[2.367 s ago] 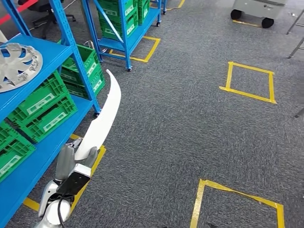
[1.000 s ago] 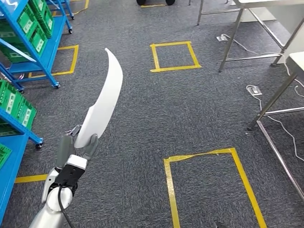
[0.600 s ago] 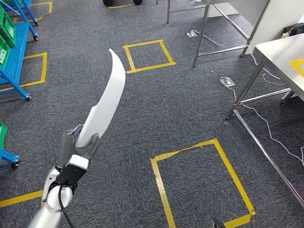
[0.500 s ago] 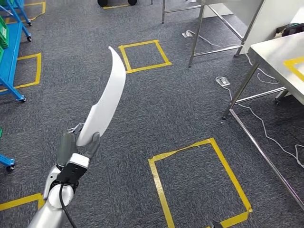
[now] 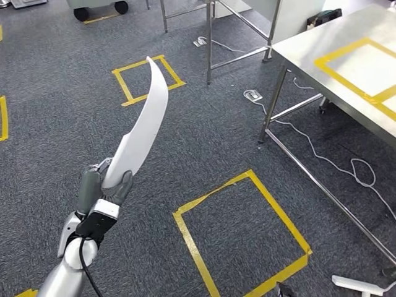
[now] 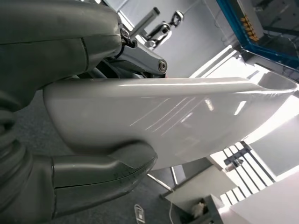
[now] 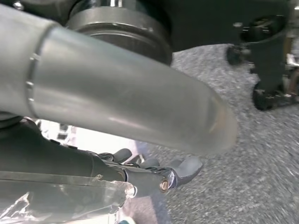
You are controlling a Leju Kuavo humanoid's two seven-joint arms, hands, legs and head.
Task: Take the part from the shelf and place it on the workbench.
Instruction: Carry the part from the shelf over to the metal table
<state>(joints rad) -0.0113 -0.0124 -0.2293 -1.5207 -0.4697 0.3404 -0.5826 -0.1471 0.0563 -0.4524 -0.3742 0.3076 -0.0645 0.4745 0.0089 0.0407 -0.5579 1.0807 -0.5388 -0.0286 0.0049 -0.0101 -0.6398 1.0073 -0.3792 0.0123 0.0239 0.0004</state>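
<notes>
Grey carpet [image 5: 70, 124] below; left hand [image 5: 100, 189] grips curved white part [image 5: 140, 127], steel bench [image 5: 327, 55] far right; right hand's [image 7: 105, 107] blurred fingers look unclenched, holding nothing

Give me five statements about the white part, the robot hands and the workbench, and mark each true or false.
1. The left robot hand holds the white part. True.
2. The white part rests on the workbench. False: it is in the air over the carpet, apart from the workbench.
3. Yellow tape marks a frame on the workbench top. True.
4. The part's narrow curved tip is in the hand's grip. False: the hand grips the wide end; the tip points away.
5. The right robot hand holds a second part. False: it holds nothing, its fingers apart.
</notes>
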